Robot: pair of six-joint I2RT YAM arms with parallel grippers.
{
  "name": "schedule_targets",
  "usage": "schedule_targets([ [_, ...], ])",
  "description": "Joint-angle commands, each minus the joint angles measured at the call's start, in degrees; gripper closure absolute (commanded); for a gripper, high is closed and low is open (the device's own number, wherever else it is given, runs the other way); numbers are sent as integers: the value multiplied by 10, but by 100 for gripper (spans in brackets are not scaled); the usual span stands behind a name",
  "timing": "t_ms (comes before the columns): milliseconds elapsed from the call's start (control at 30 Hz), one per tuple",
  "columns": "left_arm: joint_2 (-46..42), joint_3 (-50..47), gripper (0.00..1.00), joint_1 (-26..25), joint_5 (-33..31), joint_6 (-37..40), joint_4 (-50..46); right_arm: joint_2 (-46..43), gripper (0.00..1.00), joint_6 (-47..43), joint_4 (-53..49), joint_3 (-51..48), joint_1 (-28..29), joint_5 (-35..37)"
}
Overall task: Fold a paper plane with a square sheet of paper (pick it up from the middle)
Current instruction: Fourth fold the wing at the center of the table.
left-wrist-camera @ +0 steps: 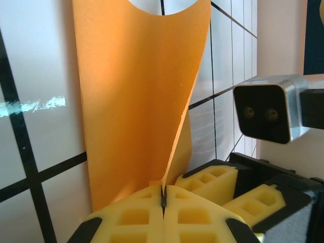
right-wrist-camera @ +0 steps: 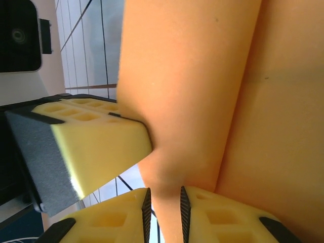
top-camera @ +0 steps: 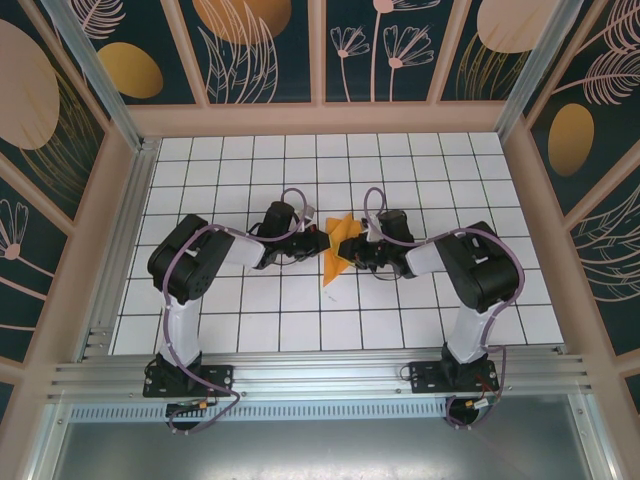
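While both elbows splay outward, left hand — facing right hand, which is opening — pinches the creased paper (top-camera: 333,258).

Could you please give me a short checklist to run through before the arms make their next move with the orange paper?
1. The left gripper is shut on the square sheet of paper: ok.
2. The right gripper is shut on the sheet: not ok, it is opening, with paper between its fingers.
3. Sheet flat enough to crease: not ok, it bows and curls between the grippers.
4. Grippers clear of each other: cannot tell, their fingers sit very close.
5. Sheet fully off the table: cannot tell.
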Motion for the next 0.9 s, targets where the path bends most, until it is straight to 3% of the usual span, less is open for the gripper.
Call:
schedule_targets([
  [0,9,12,100,0,-5,22,-22,-39,73,-25,-17,-2,-10,16],
  [567,1,45,100,14,5,64,-84,-17,79,-97,-252,62,-2,156],
  [867,23,84,100,16,-4,99,-140,-6,79,-103,-274,70,0,172],
])
